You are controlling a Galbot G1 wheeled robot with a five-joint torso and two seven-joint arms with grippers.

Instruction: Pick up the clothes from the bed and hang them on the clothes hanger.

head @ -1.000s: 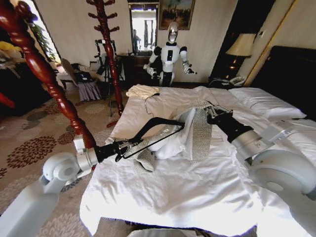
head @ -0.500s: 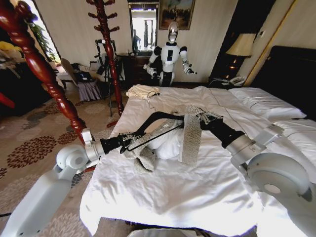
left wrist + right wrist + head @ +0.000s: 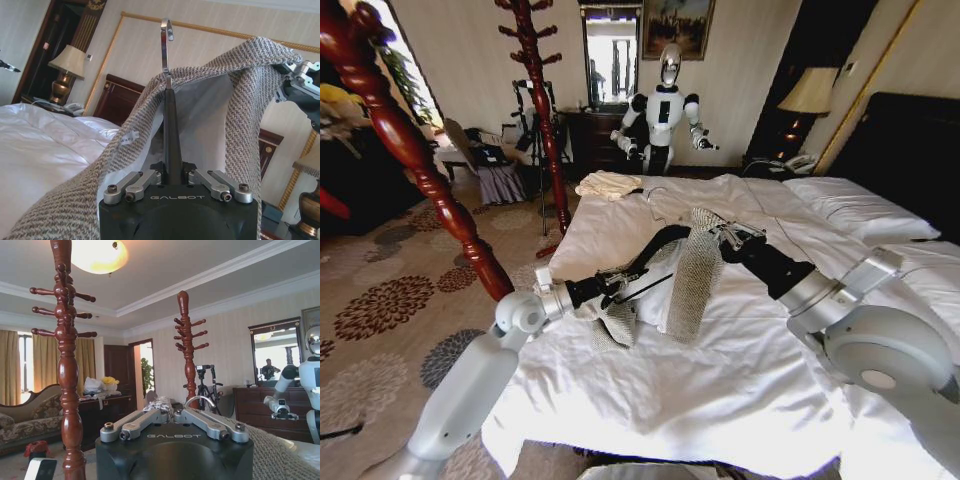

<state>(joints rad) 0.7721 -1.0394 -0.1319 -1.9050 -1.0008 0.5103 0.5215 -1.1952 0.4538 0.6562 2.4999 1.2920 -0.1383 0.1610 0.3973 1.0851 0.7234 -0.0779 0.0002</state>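
Holding a slim black shoulder-shaped hanger [image 3: 650, 250] with a silver wire hook and a grey-beige herringbone tweed jacket [image 3: 692, 275] above the bed, both arms meet over the white duvet.

Nearest, the left gripper [image 3: 612, 287] is clamped on one end of the hanger, its bar rising straight from between the fingers with the jacket draped over it. Farther in, the right gripper [image 3: 724, 236] pinches the jacket's upper edge, the cloth hanging just below it, its lower part on the large white-duveted bed [image 3: 740, 390]. Beyond stands a red-brown turned wooden coat stand [image 3: 542, 110].
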